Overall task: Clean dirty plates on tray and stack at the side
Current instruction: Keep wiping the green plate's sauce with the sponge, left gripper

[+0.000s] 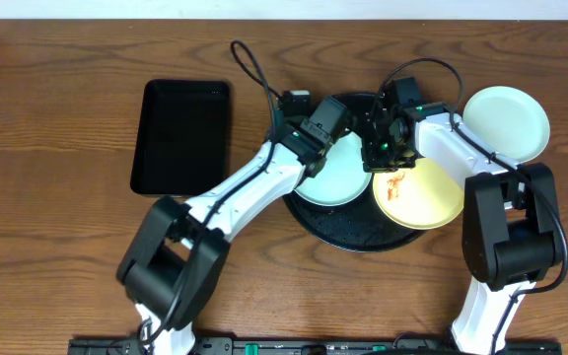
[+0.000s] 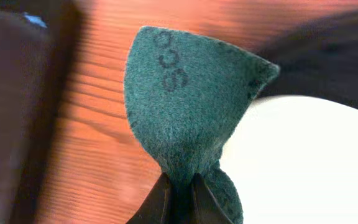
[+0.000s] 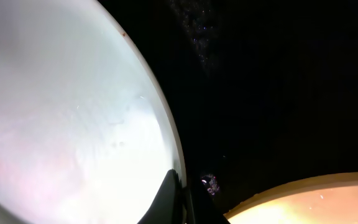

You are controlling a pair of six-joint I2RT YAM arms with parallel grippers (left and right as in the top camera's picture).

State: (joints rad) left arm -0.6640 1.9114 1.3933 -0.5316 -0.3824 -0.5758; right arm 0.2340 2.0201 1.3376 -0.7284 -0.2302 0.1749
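Observation:
The round black tray [image 1: 348, 235] holds a pale mint plate [image 1: 335, 179] and a yellow plate [image 1: 432, 202] smeared red-orange. A third pale plate [image 1: 506, 120] lies on the table to the right, off the tray. My left gripper [image 1: 331, 120] hovers over the mint plate's far edge. In the left wrist view this gripper [image 2: 179, 182] is shut on a green scouring pad [image 2: 188, 106], beside the plate [image 2: 303, 162]. My right gripper [image 1: 381, 158] is at the mint plate's right rim. The right wrist view shows it [image 3: 180, 182] shut on that rim [image 3: 166, 137], with the yellow plate [image 3: 316, 199] close by.
A rectangular black tray [image 1: 180, 133] lies on the wooden table to the left. Both arms reach in from the near edge and meet over the round tray. A small glinting speck [image 3: 211, 183] sits on the tray floor by the right fingers.

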